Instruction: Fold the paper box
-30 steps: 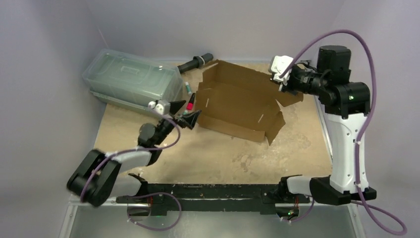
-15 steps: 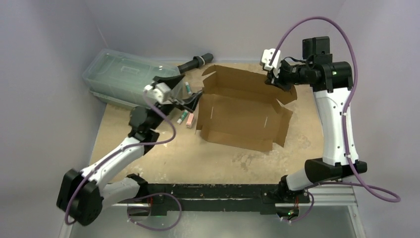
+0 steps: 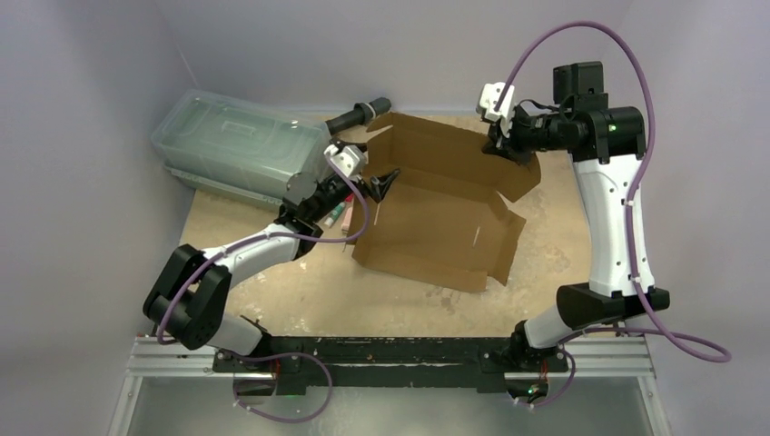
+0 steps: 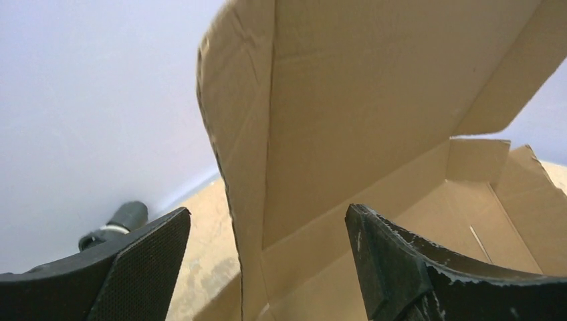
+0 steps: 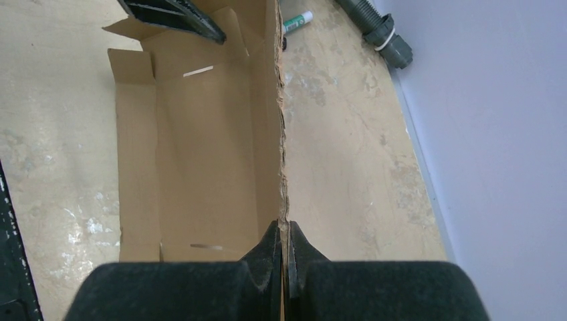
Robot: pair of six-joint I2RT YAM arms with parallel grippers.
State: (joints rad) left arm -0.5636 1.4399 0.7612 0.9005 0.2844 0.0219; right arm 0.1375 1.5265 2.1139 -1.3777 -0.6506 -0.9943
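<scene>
**A:** Where's the box?

**B:** The paper box (image 3: 436, 218) lies toward the far side of the tabletop (image 3: 390, 291), only partly shaped. My right fingers (image 5: 277, 257) are pinched shut on the top edge of its raised far panel.

**A:** And your left?

**B:** My left fingers (image 4: 144, 257) stand wide, straddling its upright left flap and gripping nothing. It's early, I'd say: side flaps loose, near wall low, nothing tucked.

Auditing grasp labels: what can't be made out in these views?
- Left wrist: whether the open left tool touches the paper box flap between its fingers; the angle leaves it unclear.
- Top: the right tool pinch on the box wall, covered by the right arm.
- Top: markers beside the box, partly under the left arm; labels too small.
- Right wrist: how deep the wall sits, hidden between the tool's fingers.
</scene>
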